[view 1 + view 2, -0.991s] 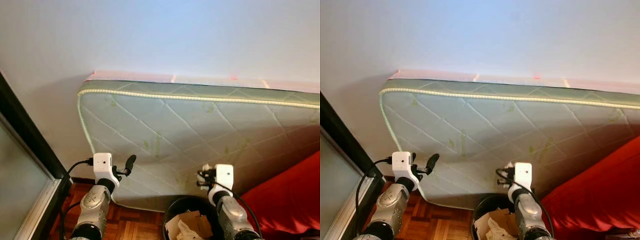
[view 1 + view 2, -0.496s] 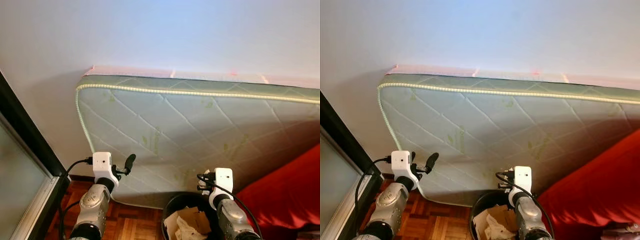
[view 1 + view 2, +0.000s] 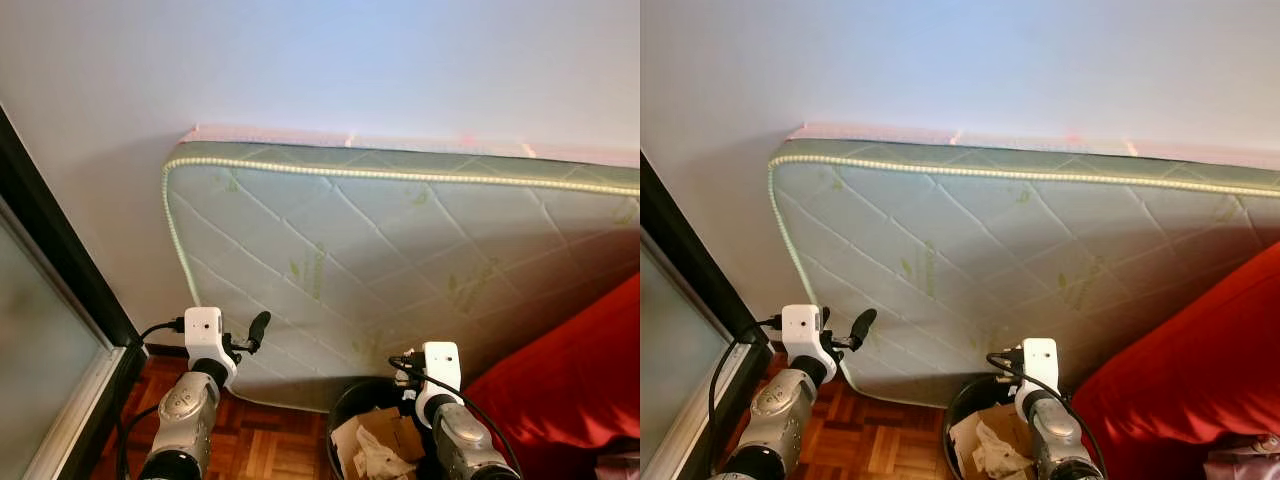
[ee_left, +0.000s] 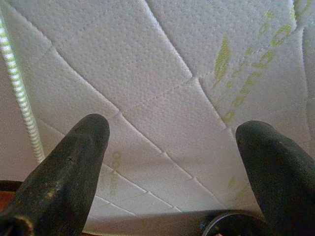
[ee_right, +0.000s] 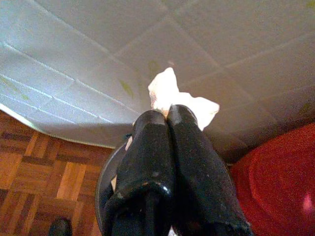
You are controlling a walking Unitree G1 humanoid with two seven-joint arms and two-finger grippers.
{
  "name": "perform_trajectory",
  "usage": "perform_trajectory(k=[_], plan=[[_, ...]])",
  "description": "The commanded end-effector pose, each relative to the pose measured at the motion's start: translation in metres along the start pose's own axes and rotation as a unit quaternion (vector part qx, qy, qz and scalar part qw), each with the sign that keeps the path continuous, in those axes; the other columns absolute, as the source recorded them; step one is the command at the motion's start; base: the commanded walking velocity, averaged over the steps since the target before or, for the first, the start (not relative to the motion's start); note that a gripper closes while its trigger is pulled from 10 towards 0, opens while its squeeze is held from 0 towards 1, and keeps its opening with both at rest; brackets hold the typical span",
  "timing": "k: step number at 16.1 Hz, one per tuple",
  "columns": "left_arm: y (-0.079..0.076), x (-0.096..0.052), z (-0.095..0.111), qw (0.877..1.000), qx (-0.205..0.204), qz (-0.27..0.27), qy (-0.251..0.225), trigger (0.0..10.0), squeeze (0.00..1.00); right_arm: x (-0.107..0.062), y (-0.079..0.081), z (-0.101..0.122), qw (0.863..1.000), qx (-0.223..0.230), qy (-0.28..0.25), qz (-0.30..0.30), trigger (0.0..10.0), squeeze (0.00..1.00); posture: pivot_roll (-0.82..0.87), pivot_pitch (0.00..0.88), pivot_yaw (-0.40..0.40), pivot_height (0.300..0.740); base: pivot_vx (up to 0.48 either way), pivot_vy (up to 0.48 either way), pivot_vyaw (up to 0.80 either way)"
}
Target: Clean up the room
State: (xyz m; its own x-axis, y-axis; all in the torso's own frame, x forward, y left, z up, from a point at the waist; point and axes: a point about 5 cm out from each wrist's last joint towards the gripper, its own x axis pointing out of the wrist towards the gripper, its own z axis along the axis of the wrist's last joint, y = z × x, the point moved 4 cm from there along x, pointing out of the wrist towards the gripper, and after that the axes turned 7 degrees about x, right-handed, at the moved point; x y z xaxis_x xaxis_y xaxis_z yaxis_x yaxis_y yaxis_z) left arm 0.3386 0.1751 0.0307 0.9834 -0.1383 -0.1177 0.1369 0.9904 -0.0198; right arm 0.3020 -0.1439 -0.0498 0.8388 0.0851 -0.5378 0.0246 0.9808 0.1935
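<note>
Left of the black bin [image 3: 345,420], the left end effector [image 4: 172,162] hangs spread wide and empty before the leaning mattress [image 3: 400,260]. Above the bin, the right end effector [image 5: 167,120] pinches a crumpled white tissue [image 5: 179,98], likely poised for dropping. Mattress behind and red cushion [image 3: 580,390] beyond crowd the bin's rim.
</note>
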Motion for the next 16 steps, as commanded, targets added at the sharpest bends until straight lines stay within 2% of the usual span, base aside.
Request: perform_trajectory(k=[1,7,16], plan=[[-0.0019,-0.002,-0.0027,1.0,-0.004,-0.002,0.005,10.0,0.0,-0.0008,-0.0027,-0.0016,1.0,-0.001,0.002,-0.003,10.0,0.0,0.04,0.03,-0.06,0.652,0.0,0.0,0.0],[-0.0082,-0.0016,-0.0013,1.0,-0.003,-0.013,0.001,10.0,0.0,-0.0018,-0.0013,-0.0075,1.0,-0.014,0.016,0.004,10.0,0.0,0.04,0.036,-0.062,0.644,0.0,0.0,0.0],[-0.0077,-0.0026,-0.0024,1.0,-0.003,-0.01,0.006,10.0,0.0,-0.0014,0.0023,-0.0077,1.0,-0.013,0.018,0.015,10.0,0.0,0.04,0.036,-0.065,0.644,0.0,0.0,0.0]])
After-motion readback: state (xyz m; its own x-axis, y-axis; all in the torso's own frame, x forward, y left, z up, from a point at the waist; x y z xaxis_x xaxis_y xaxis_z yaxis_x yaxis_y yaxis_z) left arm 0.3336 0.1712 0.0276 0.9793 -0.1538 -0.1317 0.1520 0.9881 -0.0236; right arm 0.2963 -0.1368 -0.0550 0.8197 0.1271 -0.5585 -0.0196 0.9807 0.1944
